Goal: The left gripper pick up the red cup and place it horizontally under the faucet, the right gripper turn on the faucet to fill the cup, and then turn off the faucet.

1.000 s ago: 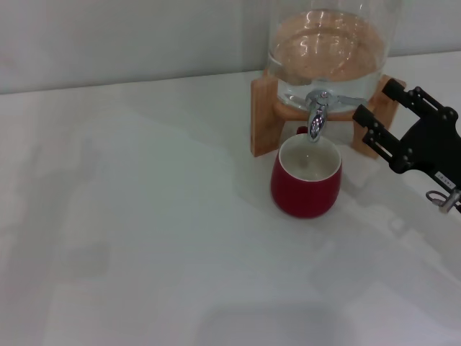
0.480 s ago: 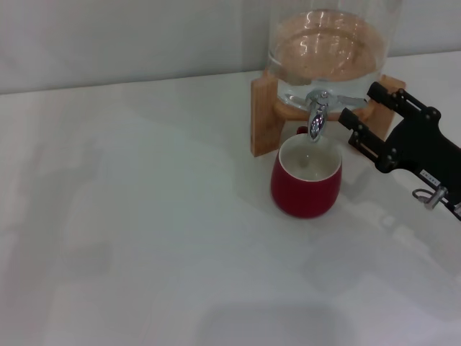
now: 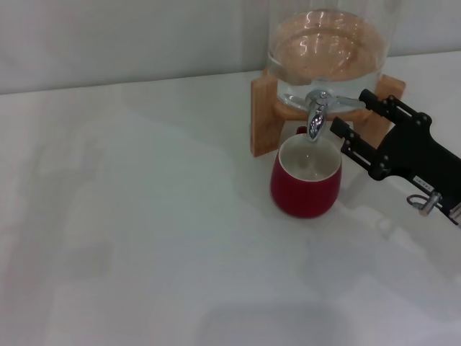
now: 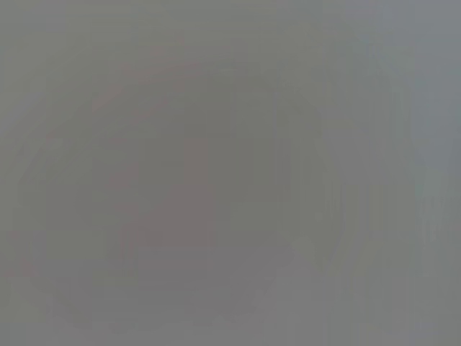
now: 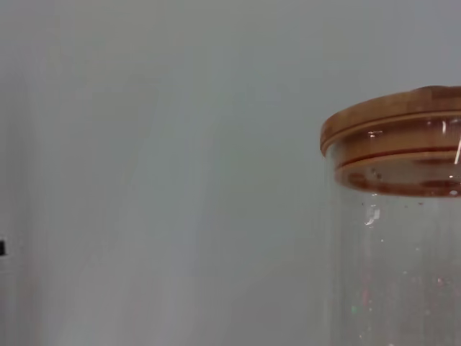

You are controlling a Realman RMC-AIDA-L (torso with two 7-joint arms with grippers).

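Observation:
The red cup (image 3: pixel 305 182) stands upright on the white table, its cream inside open right below the spout of the chrome faucet (image 3: pixel 315 118). The faucet sits on a clear glass jar (image 3: pixel 328 50) in a wooden stand (image 3: pixel 263 115). My right gripper (image 3: pixel 351 111) is open, just right of the faucet, with its two black fingers on either side of the tip of the lever (image 3: pixel 347 102). No water stream shows. The left gripper is out of view; the left wrist view shows only plain grey.
The white table (image 3: pixel 144 216) stretches left and in front of the cup. A grey wall stands behind the jar. The right wrist view shows the jar's wooden lid (image 5: pixel 396 137) and the glass below it.
My right gripper has moved left and a little toward the jar, from beside the stand to the faucet's lever. The cup and jar have not moved.

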